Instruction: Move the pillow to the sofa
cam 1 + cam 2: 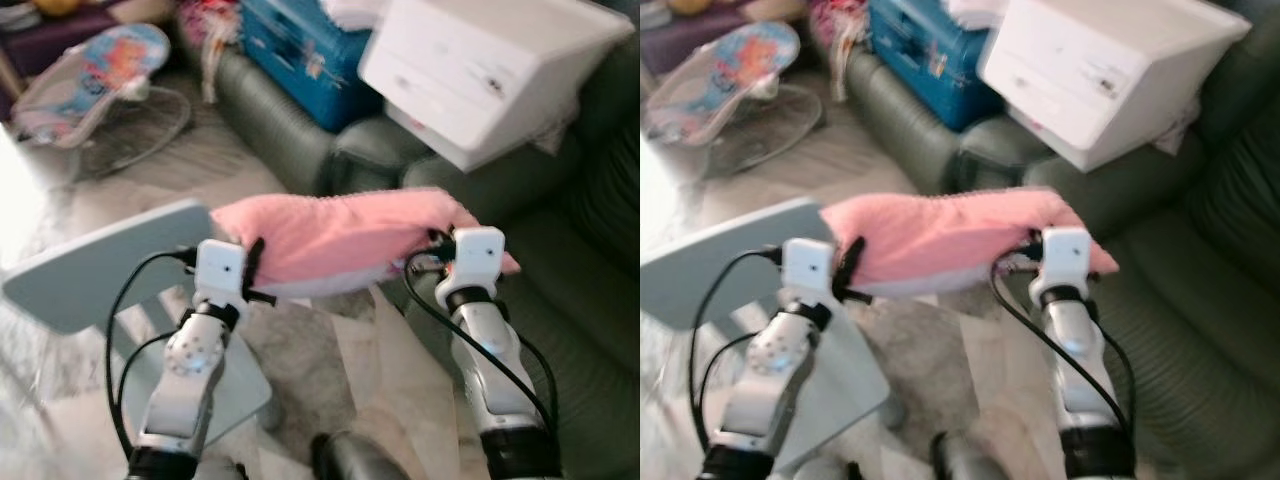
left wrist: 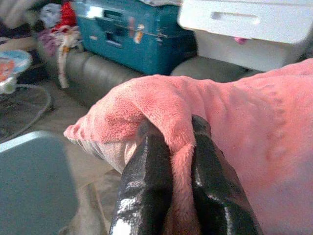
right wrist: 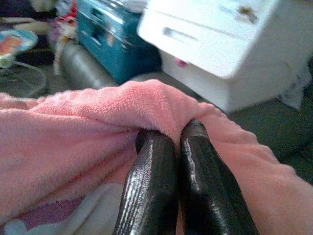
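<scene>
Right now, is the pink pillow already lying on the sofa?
No, both grippers hold the pink pillow in the air, beside the green sofa.

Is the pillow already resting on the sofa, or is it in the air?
In the air. The pink pillow hangs between the left gripper and right gripper, both jaws pinching its ends, with floor beneath; the sofa lies beside it.
</scene>
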You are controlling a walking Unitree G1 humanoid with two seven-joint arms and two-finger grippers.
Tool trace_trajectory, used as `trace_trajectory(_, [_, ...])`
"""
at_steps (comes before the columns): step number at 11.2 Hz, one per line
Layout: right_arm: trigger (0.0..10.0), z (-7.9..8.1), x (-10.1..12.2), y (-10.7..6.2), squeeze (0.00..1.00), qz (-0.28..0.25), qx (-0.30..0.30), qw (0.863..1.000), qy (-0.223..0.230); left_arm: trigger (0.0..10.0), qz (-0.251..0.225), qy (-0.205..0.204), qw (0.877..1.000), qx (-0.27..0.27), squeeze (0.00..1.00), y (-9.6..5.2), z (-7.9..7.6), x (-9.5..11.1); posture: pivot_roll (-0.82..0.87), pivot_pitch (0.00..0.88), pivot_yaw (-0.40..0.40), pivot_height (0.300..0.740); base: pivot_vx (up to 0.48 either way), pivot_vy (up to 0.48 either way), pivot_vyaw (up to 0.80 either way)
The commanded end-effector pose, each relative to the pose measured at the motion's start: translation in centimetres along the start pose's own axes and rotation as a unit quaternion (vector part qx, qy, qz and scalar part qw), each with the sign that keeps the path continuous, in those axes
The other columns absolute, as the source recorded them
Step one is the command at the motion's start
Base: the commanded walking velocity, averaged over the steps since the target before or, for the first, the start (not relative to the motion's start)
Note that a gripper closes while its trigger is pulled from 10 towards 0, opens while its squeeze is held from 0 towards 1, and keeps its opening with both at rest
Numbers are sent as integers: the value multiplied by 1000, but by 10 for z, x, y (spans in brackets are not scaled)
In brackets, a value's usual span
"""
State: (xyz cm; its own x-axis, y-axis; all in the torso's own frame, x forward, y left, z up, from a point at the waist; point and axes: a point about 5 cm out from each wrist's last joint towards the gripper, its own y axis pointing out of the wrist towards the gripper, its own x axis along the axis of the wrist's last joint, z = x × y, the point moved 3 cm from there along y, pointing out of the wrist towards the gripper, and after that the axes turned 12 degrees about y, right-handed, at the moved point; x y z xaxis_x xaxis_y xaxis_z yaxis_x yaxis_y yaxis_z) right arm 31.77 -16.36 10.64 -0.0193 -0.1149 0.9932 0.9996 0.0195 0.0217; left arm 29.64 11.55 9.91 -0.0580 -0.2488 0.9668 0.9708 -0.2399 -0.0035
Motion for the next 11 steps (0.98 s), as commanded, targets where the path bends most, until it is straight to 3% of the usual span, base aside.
trace_trajectory(1, [10000, -11, 0, -2, 0, 2, -17, 1000, -4, 10000, -13, -5, 1000, -19, 0, 2, -10, 7, -58, 104, -48, 740, 0, -315, -800])
trace_trajectory(3, [10000, -11, 0, -2, 0, 2, -18, 1000, -5, 10000, -12, -6, 1000, -18, 0, 2, -9, 6, -59, 104, -48, 740, 0, -293, -800])
trace_trajectory(11, [10000, -10, 0, 1, 0, 2, -15, 1000, -7, 10000, -25, -15, 999, -26, 0, 4, -10, 10, -54, 96, -48, 740, 0, 0, -800])
